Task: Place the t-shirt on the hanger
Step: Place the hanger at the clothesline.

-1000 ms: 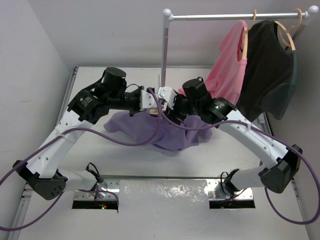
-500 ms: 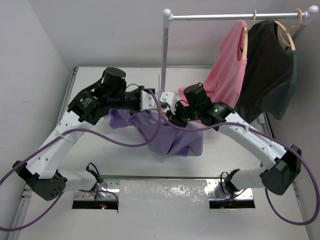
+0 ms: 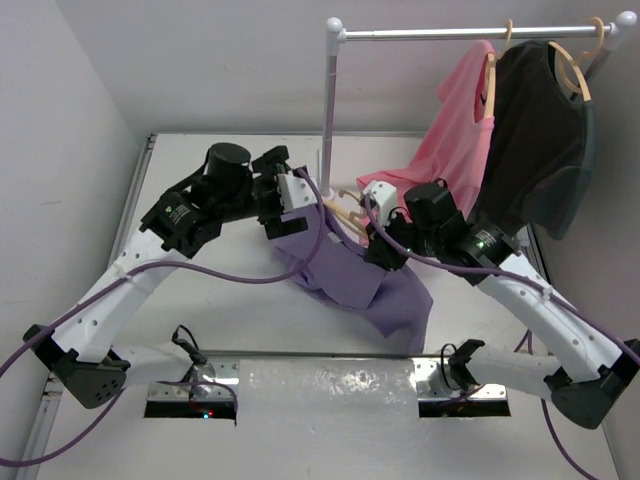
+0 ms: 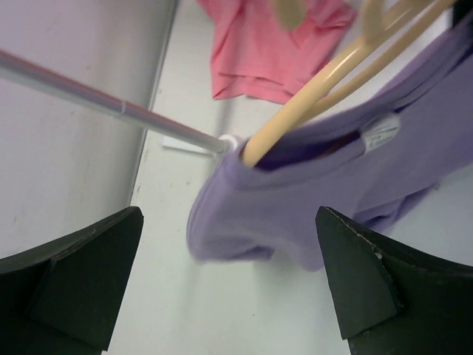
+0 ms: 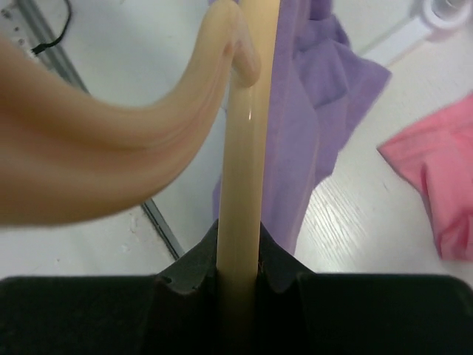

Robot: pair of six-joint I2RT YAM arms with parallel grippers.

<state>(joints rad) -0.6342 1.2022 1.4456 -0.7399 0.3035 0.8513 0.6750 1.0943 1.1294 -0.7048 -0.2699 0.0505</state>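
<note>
The lavender t-shirt (image 3: pixel 345 268) hangs from the pale wooden hanger (image 3: pixel 345 211), drooping to the table in the middle. My right gripper (image 3: pixel 371 242) is shut on one thin hanger arm (image 5: pixel 242 148); the stick runs straight up between its jaws, my right gripper (image 5: pixel 240 240) pinching it, with the hook (image 5: pixel 111 170) curving off to the left. My left gripper (image 3: pixel 283 192) stands wide open just left of the shirt, with nothing between its jaws. In the left wrist view the hanger arm (image 4: pixel 325 89) pokes out of the t-shirt (image 4: pixel 295 200) collar ahead of my left gripper (image 4: pixel 229 251).
A clothes rack rail (image 3: pixel 450 32) on a white upright pole (image 3: pixel 328 110) stands at the back. A pink shirt (image 3: pixel 455 130) and a black shirt (image 3: pixel 540 140) hang from it on similar hangers. Walls close in on the left and behind.
My left gripper opened, let go of the t-shirt and drew back left. My right gripper shut on the hanger and carried it rightward, so the shirt now hangs from it.
</note>
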